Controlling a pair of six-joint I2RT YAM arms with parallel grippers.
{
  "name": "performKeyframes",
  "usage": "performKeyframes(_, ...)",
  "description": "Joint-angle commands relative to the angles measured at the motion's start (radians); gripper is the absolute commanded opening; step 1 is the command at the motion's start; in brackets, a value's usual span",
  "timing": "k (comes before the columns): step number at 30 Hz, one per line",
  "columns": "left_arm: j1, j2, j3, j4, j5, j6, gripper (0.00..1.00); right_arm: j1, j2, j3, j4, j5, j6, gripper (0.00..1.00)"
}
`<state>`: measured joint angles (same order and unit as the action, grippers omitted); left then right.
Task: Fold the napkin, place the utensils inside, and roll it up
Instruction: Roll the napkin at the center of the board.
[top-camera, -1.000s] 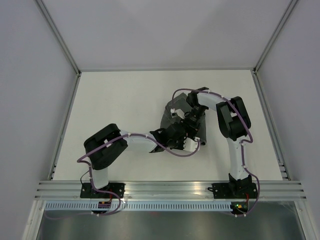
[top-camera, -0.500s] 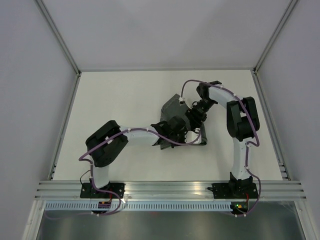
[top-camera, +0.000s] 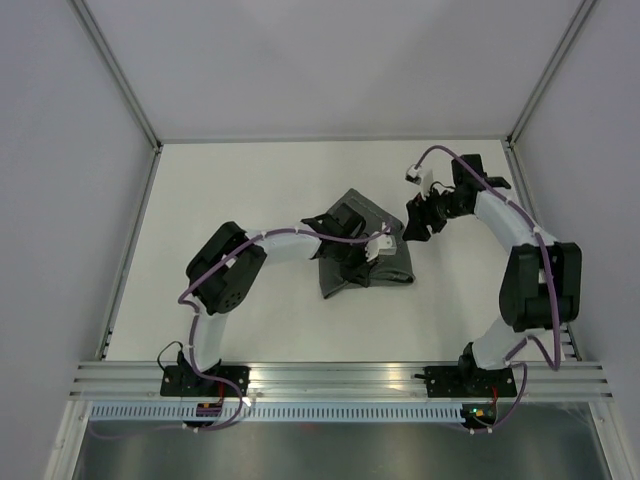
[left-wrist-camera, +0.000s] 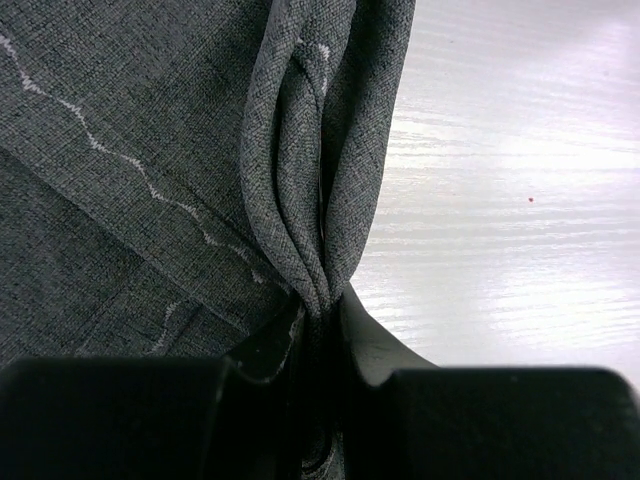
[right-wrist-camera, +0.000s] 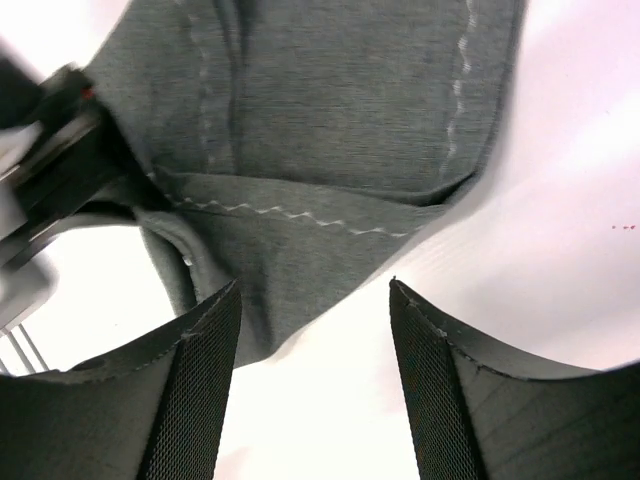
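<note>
A: The left gripper (left-wrist-camera: 320, 310) is clamped hard on the napkin (left-wrist-camera: 150, 150), with a bunched fold of dark grey cloth squeezed right between its fingers (left-wrist-camera: 265, 345)!
B: And the rest fans out ahead of that claw and off to its left, lying on the white table (top-camera: 250, 200), pale stitching zigzagging across the layers.
A: Over to the right gripper (right-wrist-camera: 312, 290): jaws spread wide, nothing between them.
B: It's apart from the cloth, too. The napkin sits just ahead of its tips, a loosely folded heap, one stitched edge running crossways.
</note>
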<state>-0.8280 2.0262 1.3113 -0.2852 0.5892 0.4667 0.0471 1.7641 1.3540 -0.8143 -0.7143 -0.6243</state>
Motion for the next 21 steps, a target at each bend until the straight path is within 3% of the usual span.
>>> performKeyframes(1, 0.039, 0.084, 0.040, -0.172, 0.136, -0.063, 0.02, 0.011, -0.198, -0.177, 0.231, -0.083, -0.052, 0.67)
performKeyframes(5, 0.066, 0.172, 0.132, -0.273, 0.185, -0.062, 0.02, 0.014, -0.365, -0.378, 0.311, -0.108, -0.151, 0.67)
performKeyframes(10, 0.092, 0.232, 0.213, -0.344, 0.233, -0.077, 0.02, 0.089, -0.465, -0.495, 0.345, -0.051, -0.230, 0.66)
performKeyframes(17, 0.101, 0.350, 0.357, -0.508, 0.236, -0.123, 0.02, 0.336, -0.538, -0.660, 0.504, 0.186, -0.247, 0.65)
performKeyframes(21, 0.099, 0.404, 0.423, -0.564, 0.227, -0.148, 0.02, 0.416, -0.540, -0.707, 0.578, 0.257, -0.255, 0.65)
